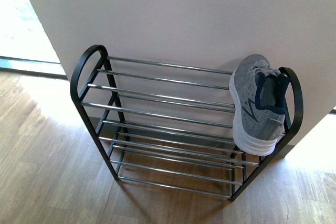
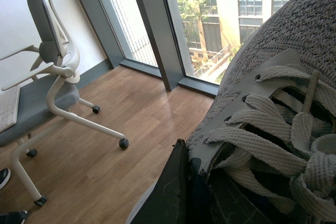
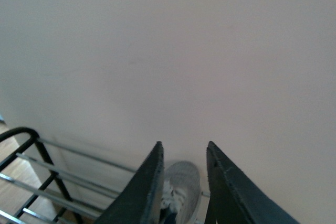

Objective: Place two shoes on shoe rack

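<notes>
- My right fingers (image 3: 147,187) stand slightly apart, empty, away from the rack (image 1: 74,80).
- My left fingers (image 2: 176,192) clamp a grey sneaker (image 2: 273,77) by its collar.
- A second sneaker (image 1: 258,103) rests on the rack's top rods, right end.

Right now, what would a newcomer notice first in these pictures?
A grey sneaker sits alone on the top tier of the shoe rack, at its right end, toe toward the wall. A second grey sneaker looms huge in the left wrist view, laces up close, with a white-framed office chair beyond it by the windows.
</notes>
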Robot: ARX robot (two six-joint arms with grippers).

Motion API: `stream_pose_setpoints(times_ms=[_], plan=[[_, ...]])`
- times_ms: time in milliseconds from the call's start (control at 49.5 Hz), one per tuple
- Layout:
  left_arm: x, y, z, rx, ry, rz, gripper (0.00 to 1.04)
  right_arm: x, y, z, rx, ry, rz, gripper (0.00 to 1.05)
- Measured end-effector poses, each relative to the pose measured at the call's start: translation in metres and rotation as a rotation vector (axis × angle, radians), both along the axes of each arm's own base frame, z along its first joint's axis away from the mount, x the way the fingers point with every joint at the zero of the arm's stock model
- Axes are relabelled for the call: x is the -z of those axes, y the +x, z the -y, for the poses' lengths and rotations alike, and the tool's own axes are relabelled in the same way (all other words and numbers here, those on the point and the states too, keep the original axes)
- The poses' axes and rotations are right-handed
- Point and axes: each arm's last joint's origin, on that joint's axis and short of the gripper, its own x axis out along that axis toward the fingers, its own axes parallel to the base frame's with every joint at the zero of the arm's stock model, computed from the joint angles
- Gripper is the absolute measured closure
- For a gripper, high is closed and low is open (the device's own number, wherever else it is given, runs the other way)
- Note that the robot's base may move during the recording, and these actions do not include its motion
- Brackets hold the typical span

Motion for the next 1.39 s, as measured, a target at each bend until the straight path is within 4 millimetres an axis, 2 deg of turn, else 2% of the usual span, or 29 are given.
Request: stream_pose_setpoints(times_ms=[162, 363, 525, 747, 1393], plan=[[0.0, 0.0, 0.0, 0.0, 0.0, 0.0, 1.03, 0.011, -0.021, -0.008, -0.001, 0.003, -0.029, 1.04], [0.0, 0.0, 0.0, 0.0, 0.0, 0.0, 1.03, 0.015, -0.049, -0.017, -0.002, 0.006, -0.023, 1.03], [0.0, 0.0, 0.0, 0.001, 0.0, 0.0, 1.03, 0.027, -0.067, -0.029, -0.006, 0.008, -0.035, 1.03], [0.0, 0.0, 0.0, 0.001, 0.0, 0.0, 1.03, 0.026, -0.087, -0.03, 0.0, 0.008, -0.028, 1.03], [0.0, 0.0, 0.0, 0.0, 0.0, 0.0, 1.03, 0.015, -0.115, -0.03, 0.0, 0.008, 0.008, 1.03]])
